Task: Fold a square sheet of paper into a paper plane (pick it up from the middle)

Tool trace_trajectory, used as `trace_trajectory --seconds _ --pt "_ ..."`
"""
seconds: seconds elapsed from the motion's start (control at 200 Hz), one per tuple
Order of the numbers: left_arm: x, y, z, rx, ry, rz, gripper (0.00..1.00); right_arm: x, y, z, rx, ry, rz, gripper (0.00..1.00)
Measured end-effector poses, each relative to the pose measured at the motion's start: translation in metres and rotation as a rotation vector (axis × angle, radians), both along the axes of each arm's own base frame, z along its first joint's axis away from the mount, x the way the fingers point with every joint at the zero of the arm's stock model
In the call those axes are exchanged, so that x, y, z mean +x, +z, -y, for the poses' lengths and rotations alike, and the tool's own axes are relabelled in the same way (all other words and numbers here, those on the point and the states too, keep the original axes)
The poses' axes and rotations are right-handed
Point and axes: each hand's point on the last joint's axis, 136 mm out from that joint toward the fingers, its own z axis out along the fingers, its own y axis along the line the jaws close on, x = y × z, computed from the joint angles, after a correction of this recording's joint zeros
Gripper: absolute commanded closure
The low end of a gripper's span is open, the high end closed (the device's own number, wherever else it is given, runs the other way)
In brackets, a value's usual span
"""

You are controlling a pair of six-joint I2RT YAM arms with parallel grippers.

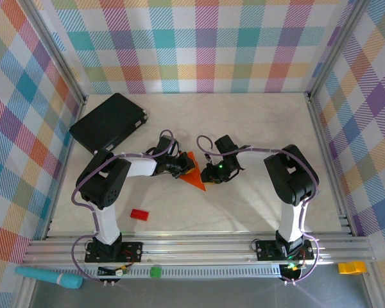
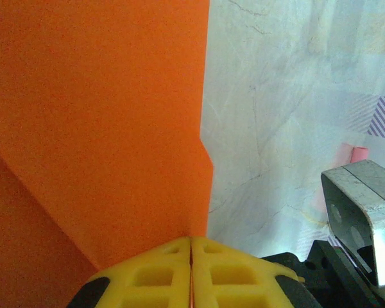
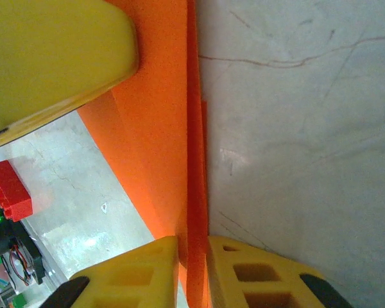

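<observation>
Now | left claw (image 2: pixel 191 249) clamped on orange paper (image 1: pixel 194 178) | right claw (image 3: pixel 192 249) still closing on it

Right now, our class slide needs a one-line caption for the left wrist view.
Left fingers closed on the creased orange sheet, with the pale marbled table alongside.

Both arms bend inward from their bases so the wrists nearly meet, the left gripper (image 2: pixel 191 256) with its yellow fingers pressed together on the folded orange paper (image 2: pixel 96 96) and the right gripper (image 3: pixel 192 260) closing on the same paper between its fingers.
</observation>
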Motion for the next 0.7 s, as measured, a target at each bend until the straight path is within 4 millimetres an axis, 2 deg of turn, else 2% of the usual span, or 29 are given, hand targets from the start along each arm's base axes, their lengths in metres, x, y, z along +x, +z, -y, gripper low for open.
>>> trace_trajectory --seconds 0.705 --pt "-0.0012 0.0004 -0.0029 0.01 0.007 -0.009 0.91 0.0004 -0.0018 0.0014 -0.014 -0.008 -0.008 0.84"
